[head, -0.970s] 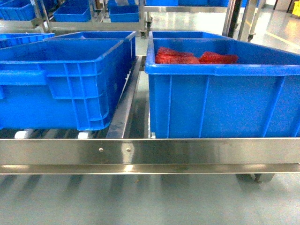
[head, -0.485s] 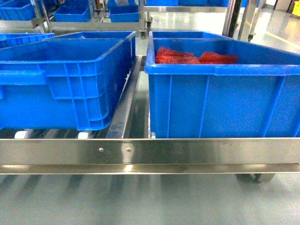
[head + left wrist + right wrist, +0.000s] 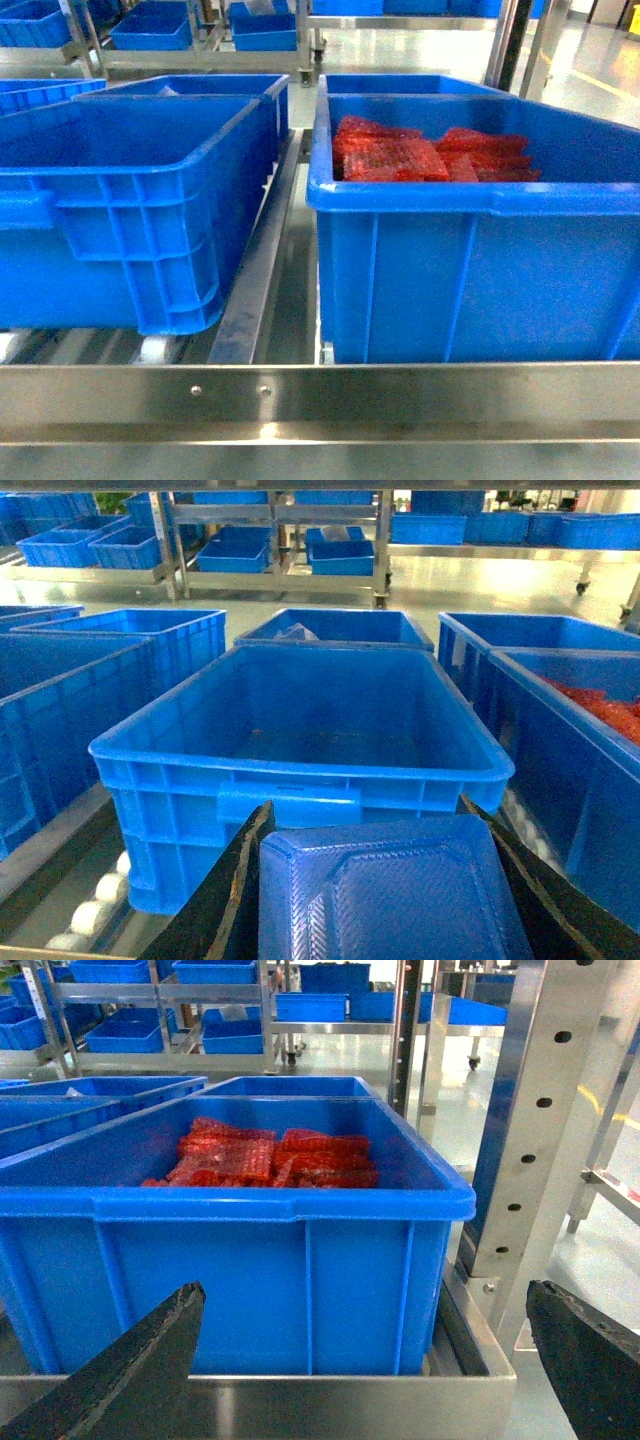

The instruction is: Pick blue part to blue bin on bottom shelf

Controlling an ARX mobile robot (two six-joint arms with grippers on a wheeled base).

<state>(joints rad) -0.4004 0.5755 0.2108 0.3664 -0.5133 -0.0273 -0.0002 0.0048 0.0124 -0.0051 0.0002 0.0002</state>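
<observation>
Your left gripper [image 3: 385, 880] is pinching the blue part [image 3: 390, 895], a rounded, bulging thing that looks wrapped in clear plastic, between the two dark fingers [image 3: 232, 895]. It's hanging just in front of the empty blue bin [image 3: 300, 735] on the bottom shelf [image 3: 320, 395], near its front wall and not over the opening. Your right gripper [image 3: 360, 1360] is spread wide with nothing in it, facing the other bin [image 3: 235, 1260], the one with the red parts [image 3: 265, 1155] piled inside. From the head camera you can't see either gripper, just the two bins side by side behind the steel rail.
</observation>
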